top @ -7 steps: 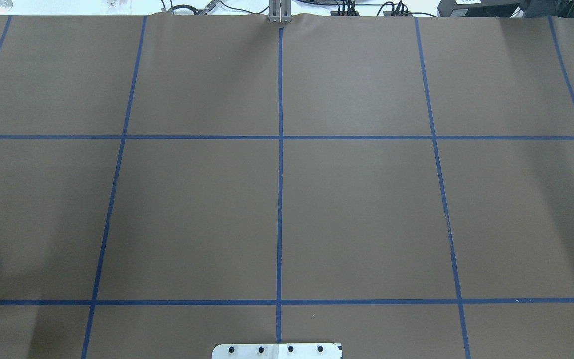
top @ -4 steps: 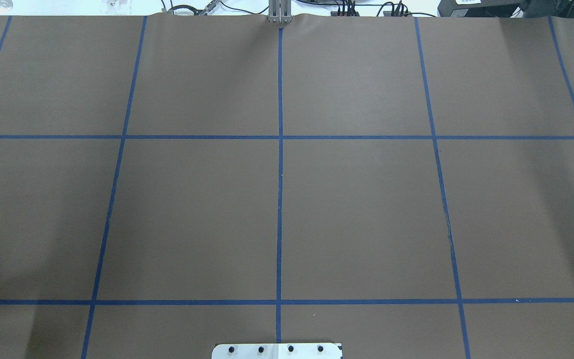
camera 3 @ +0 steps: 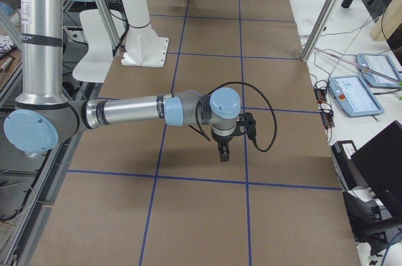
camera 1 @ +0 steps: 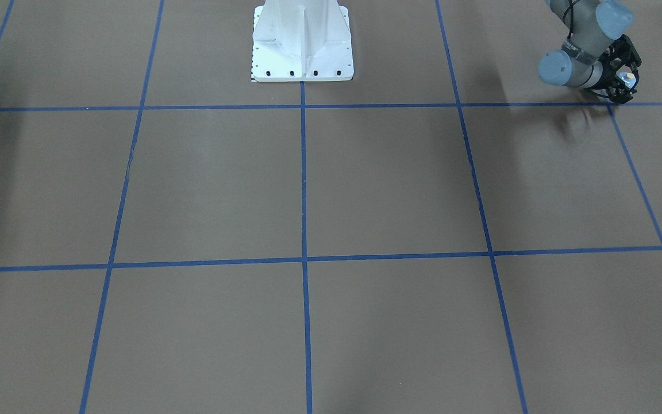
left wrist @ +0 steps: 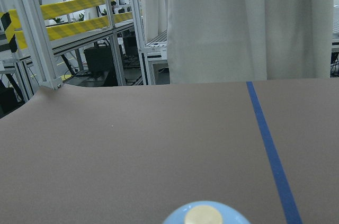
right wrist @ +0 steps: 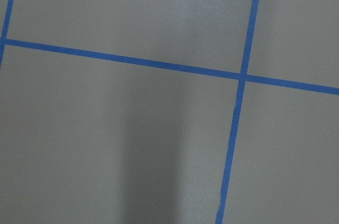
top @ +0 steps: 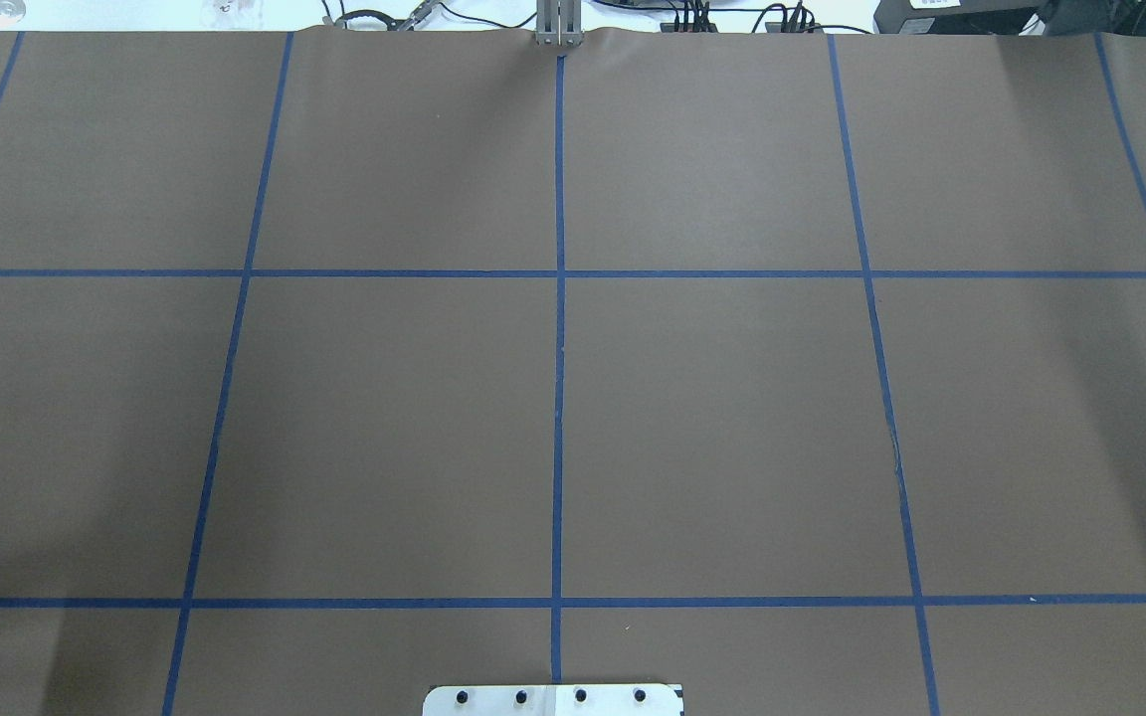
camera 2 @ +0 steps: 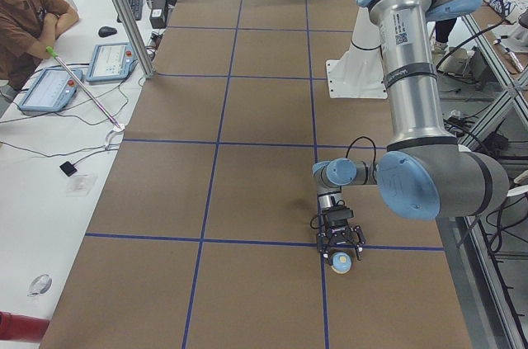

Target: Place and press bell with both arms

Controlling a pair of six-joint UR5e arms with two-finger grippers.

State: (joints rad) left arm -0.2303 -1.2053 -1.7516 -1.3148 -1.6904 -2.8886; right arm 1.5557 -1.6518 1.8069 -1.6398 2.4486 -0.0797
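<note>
Brown paper crossed by blue tape lines is spread over the table point(camera 1: 388, 184). The left end effector point(camera 2: 339, 252) is seen low over the paper, with a tape crossing just beside it. The bell point(left wrist: 205, 215) sits between its fingers, which appear spread around the dome, though they are small in every view. The cream button point(camera 1: 630, 75) is turned roughly upward. The right end effector point(camera 3: 223, 153) hangs over a bare square, well apart from the bell; whether it is spread or pressed together cannot be told. The grasping step is judged to be in hand. Next, the left end effector must close on the bell, set it flat and release it. The right end effector must then be brought above the button for a straight downward press.
</note>
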